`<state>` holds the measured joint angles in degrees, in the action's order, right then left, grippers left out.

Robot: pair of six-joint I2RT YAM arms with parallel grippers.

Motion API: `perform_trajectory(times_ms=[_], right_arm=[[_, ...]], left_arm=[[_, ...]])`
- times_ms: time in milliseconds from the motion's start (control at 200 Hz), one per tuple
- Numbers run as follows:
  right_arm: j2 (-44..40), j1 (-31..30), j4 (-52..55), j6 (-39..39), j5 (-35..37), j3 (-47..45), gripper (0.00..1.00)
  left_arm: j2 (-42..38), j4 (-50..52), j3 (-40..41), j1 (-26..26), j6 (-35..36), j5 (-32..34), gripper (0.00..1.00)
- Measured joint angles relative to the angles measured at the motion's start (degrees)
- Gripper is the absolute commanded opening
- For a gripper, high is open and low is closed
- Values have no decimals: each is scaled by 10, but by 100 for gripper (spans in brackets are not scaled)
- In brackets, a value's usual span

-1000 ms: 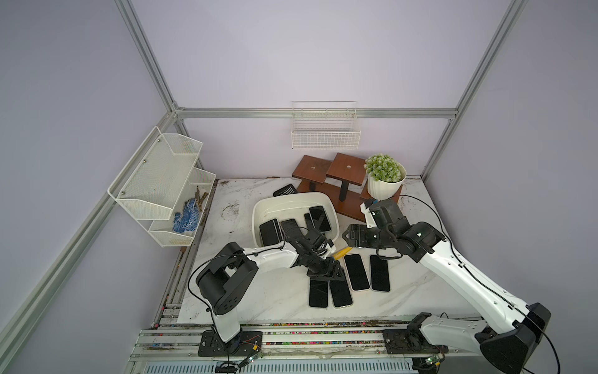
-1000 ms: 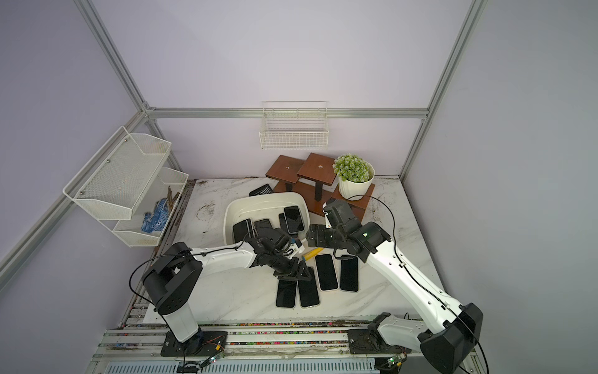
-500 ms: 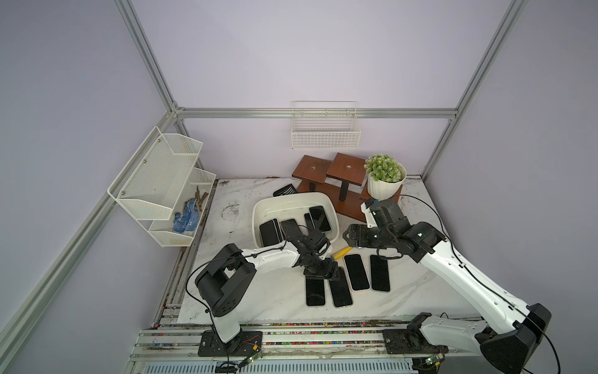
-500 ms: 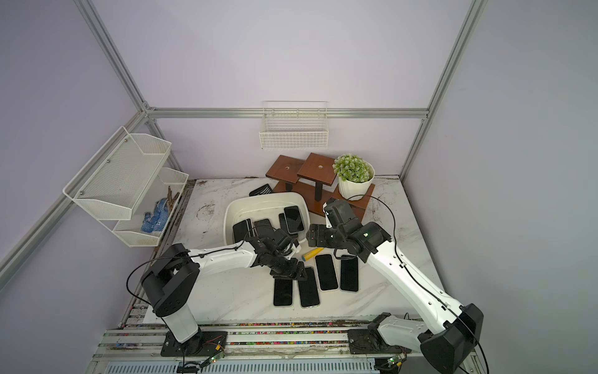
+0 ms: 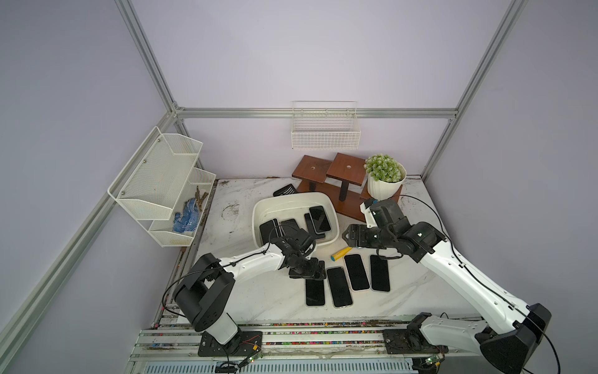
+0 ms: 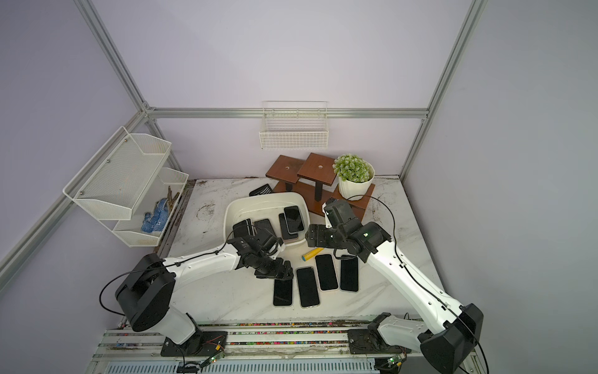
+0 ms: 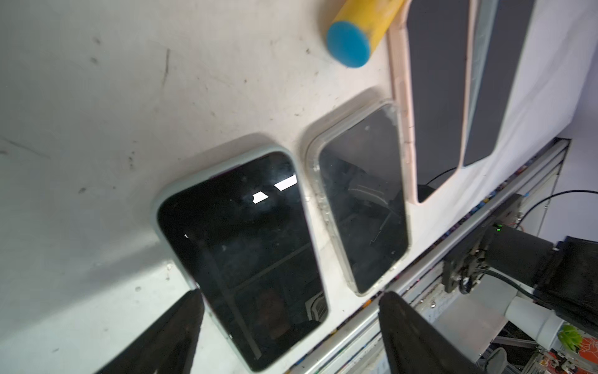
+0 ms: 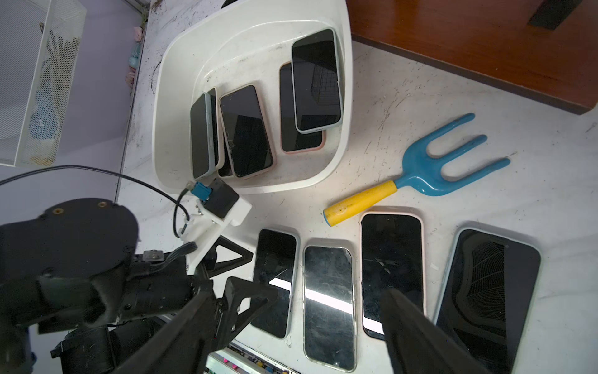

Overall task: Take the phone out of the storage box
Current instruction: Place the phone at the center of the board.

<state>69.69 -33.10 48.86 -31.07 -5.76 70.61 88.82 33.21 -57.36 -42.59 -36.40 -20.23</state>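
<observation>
The white storage box stands mid-table and holds several dark phones, some overlapping. In front of it, several phones lie in a row on the marble. My left gripper is open and low over the far end of the leftmost phone. That phone lies flat on the table, and the fingers stand clear on either side of it. My right gripper hangs open and empty by the box's front right corner.
A blue garden fork with a yellow handle lies between the box and the phone row. A wooden stand and a potted plant sit behind. A mesh rack is on the left wall and a wire basket on the back wall.
My left gripper has opened wider and drawn back to the left along the leftmost table phone, which stays flat on the marble. The right arm has not moved.
</observation>
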Motion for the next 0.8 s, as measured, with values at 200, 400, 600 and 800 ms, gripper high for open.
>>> perform_trajectory(times_ms=[200,400,600,800], right_arm=[[26,0,-20,1,-24,13,85],[89,0,-46,3,-56,54,85],[190,-6,-59,9,-84,131,84],[327,-27,-39,26,-72,235,84]], left_arm=[[-119,9,-39,19,-1,9,94],[-231,79,-39,102,-25,76,97],[-252,158,-39,197,-29,123,100],[-228,204,-23,245,-20,148,100]])
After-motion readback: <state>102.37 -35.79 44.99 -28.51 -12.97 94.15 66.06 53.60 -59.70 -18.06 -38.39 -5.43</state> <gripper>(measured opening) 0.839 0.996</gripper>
